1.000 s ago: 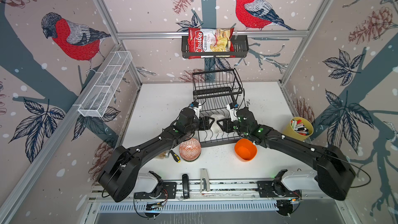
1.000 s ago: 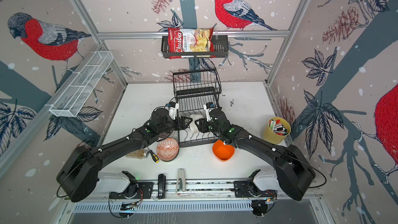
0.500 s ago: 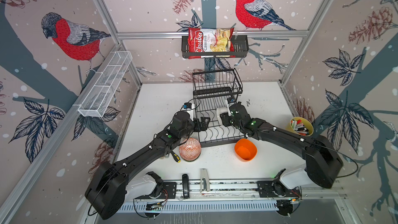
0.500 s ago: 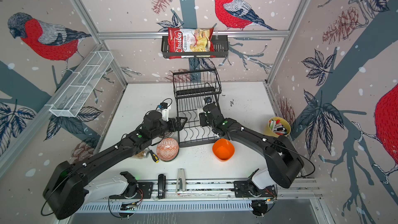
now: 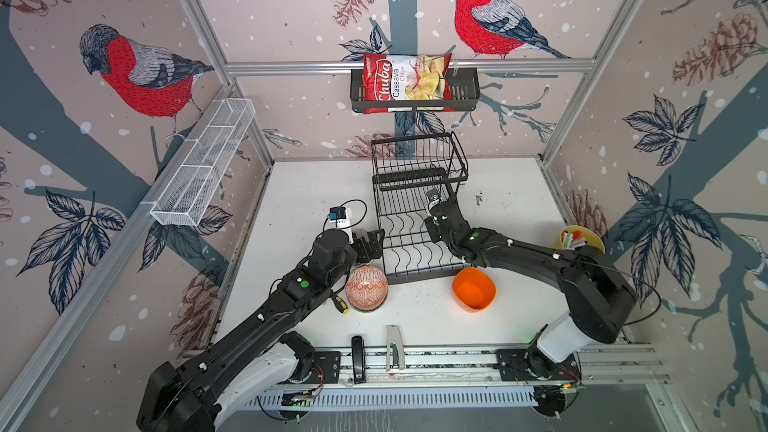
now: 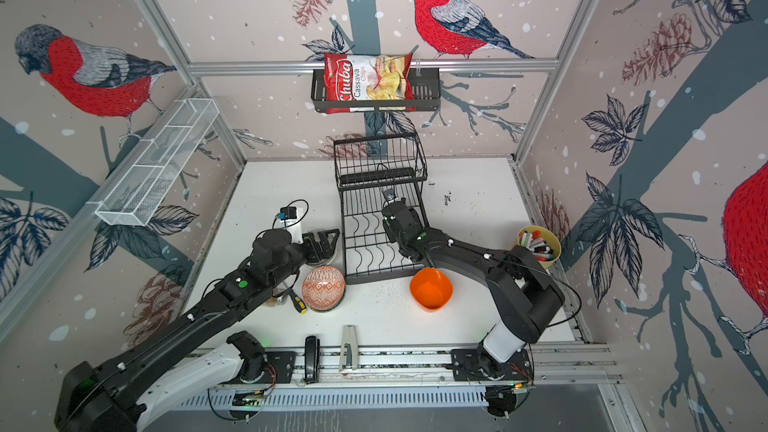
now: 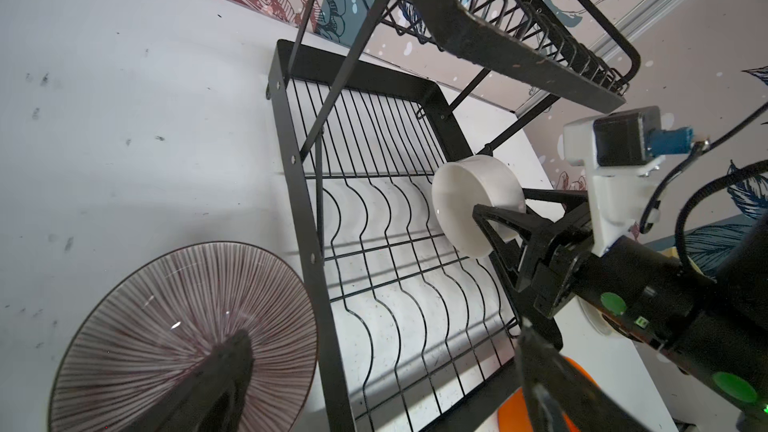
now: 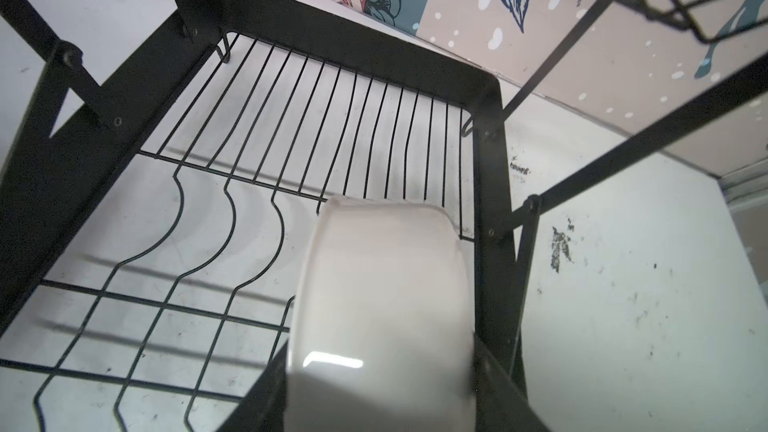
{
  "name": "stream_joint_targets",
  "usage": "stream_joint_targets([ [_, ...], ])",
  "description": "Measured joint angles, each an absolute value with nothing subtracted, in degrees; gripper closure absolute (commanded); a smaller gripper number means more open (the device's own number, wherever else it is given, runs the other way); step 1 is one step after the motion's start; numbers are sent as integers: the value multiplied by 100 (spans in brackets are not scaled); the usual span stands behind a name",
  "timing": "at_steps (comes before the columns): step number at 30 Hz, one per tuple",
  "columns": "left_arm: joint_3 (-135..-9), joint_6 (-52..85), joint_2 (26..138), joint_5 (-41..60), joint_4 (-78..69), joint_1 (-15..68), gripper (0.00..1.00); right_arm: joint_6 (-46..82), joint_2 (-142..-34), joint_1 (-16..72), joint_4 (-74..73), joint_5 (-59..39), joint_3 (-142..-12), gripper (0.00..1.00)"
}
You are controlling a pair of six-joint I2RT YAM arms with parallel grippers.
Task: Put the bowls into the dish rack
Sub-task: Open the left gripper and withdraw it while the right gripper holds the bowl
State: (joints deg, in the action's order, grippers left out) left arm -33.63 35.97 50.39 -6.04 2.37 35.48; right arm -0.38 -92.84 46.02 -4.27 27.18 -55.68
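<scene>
My right gripper (image 8: 380,367) is shut on a plain white bowl (image 8: 382,284), held on edge just above the right side of the black dish rack's lower tray (image 8: 490,160). The left wrist view shows the same white bowl (image 7: 469,197) between the right gripper's fingers (image 7: 498,230). In both top views the arm hides it. My left gripper (image 7: 374,388) is open and empty, left of the rack (image 5: 415,278), over a mauve striped bowl (image 7: 166,326). A patterned orange bowl (image 5: 366,288) and a plain orange bowl (image 5: 473,288) sit on the table before the rack.
A yellow cup of markers (image 5: 577,238) stands at the right edge. A screwdriver (image 5: 340,304) lies by the patterned bowl. The raised wire basket tier (image 5: 417,160) overhangs the rack's back. A wall basket with a chips bag (image 5: 411,85) and a white mesh shelf (image 5: 203,168) hang on the walls.
Both grippers were together at the white bowl over the rack. My left gripper has opened and pulled back to the left; my right gripper has carried the bowl further back.
</scene>
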Motion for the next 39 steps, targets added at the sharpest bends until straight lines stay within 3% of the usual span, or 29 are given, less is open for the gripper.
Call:
stream_joint_targets([
  [39, -3197, 3616, 4862, -760, 513, 3356, 3, -3658, -11826, 4672, -2314, 4484, -7105, 63],
])
